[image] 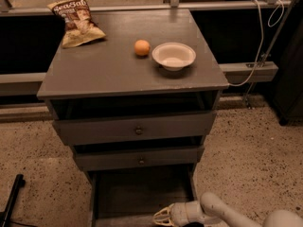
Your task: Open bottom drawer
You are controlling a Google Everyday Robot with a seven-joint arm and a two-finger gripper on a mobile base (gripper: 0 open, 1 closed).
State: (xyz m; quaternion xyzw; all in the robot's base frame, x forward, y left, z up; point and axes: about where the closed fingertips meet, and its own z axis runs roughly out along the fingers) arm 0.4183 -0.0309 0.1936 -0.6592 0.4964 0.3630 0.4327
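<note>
The grey cabinet [94,74] has three drawers. The bottom drawer [137,193] is pulled far out, and its dark, empty inside shows below the middle drawer [137,159]. Its front and knob lie at the bottom edge of the view, mostly cut off. My gripper [163,217] is at the middle of that front edge, low in the view. My white arm [213,209] reaches in from the lower right. The top drawer [137,129] stands slightly out.
On the cabinet top lie a chip bag [75,20], an orange [141,47] and a white bowl [173,56]. A white cable [258,41] hangs at the right. A black pole [12,197] leans at the lower left. The floor is speckled.
</note>
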